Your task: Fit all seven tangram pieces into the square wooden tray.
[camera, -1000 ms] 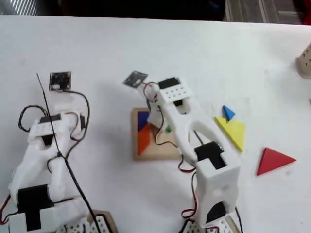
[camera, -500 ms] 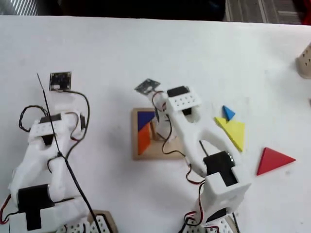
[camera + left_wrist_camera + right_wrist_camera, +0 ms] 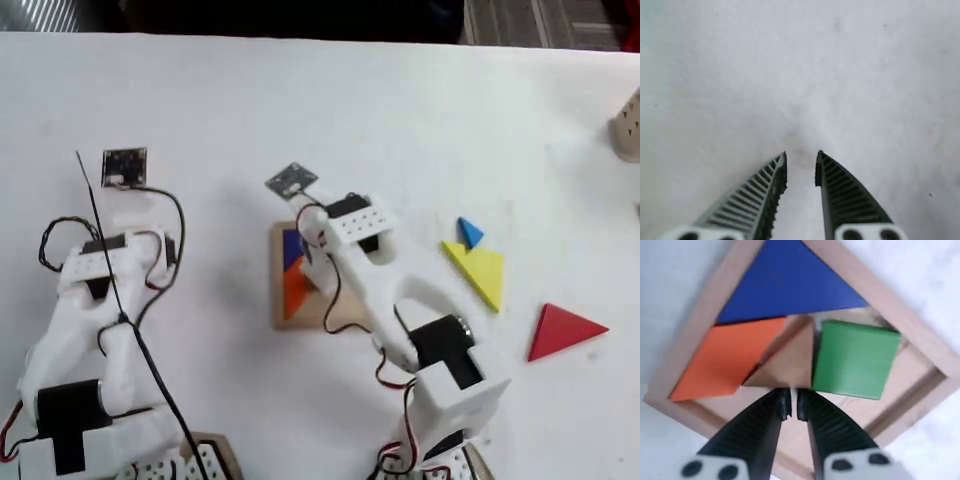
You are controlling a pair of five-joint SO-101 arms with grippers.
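1. The square wooden tray [image 3: 920, 356] holds four pieces: a large dark blue triangle [image 3: 790, 282] in one corner, an orange parallelogram [image 3: 725, 360] along the rim beside it, a small tan wooden triangle [image 3: 787, 365] touching both, and a green square [image 3: 855, 360] just beside the tan triangle.
2. The right gripper [image 3: 790, 407] hangs over the tray, just short of the tan triangle. Its fingers are drawn almost together with only a thin slit between them, and they grip nothing.
3. In the high view the right arm lies across the tray [image 3: 290, 318], covering most of it.
4. Three pieces lie outside the tray, on the white table [image 3: 200, 90] to its right. A small light blue triangle [image 3: 469, 232] and a yellow triangle [image 3: 480, 270] sit just beside each other, and a red triangle [image 3: 563, 330] lies farther from the tray.
5. The left gripper [image 3: 801, 162] is over bare table, well to the left of the tray. Its fingers are parted a little and hold nothing.
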